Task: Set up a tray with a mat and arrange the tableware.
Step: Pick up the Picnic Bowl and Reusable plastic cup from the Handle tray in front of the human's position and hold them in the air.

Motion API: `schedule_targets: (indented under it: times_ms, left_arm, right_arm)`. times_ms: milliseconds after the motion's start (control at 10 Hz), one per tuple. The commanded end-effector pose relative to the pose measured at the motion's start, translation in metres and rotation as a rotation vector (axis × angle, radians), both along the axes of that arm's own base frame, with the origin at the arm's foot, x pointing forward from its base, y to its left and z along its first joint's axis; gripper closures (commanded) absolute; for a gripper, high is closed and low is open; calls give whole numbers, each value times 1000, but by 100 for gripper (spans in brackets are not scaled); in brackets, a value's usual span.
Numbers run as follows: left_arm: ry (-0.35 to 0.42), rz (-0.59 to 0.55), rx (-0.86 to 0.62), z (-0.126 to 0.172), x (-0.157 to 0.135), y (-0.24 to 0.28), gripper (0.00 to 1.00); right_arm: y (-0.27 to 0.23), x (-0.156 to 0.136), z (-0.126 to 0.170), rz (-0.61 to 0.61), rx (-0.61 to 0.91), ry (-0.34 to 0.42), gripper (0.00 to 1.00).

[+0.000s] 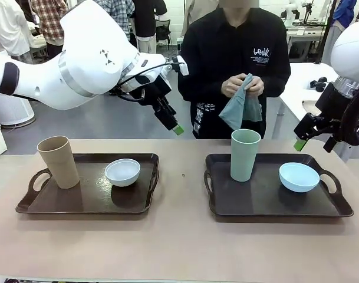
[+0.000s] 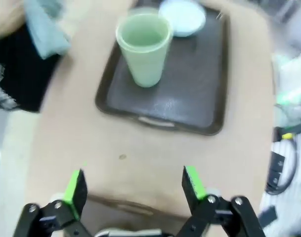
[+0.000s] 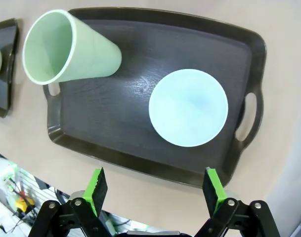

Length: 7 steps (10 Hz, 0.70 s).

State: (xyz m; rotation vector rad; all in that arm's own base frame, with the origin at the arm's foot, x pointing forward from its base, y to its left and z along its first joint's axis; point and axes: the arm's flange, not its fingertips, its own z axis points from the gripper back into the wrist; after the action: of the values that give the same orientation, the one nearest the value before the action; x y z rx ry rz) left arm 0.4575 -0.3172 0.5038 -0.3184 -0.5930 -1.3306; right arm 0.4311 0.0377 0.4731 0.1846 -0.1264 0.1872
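Observation:
Two dark trays lie on the table. The left tray [image 1: 79, 203] carries a tan tumbler [image 1: 58, 161] and a white bowl [image 1: 122, 171]. The right tray [image 1: 267, 203] holds a pale green tumbler [image 1: 244, 154] and a light blue bowl [image 1: 299, 177]. A person at the far side holds a folded teal mat [image 1: 241, 107] in both hands. My left gripper [image 1: 172, 125] hangs open high above the table's middle. In its wrist view the left gripper [image 2: 133, 183] faces the green tumbler [image 2: 143, 47]. My right gripper [image 1: 312, 137] is open above the right tray's near edge, right of its middle; the right gripper [image 3: 155, 190] looks down on the blue bowl [image 3: 188, 107].
Bare tabletop [image 1: 179, 247] stretches between the trays and along the front edge. A white side table [image 1: 306, 82] with small dark items stands at the far right behind the right arm. Other people stand farther back.

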Motion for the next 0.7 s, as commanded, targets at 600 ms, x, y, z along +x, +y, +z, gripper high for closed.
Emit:
schedule_targets:
  times_ms: [600]
  left_arm:
    - [-56,-470,11,-86,49,-64,0]
  right_arm:
    - [-14,9,-23,-106,-101,28,0]
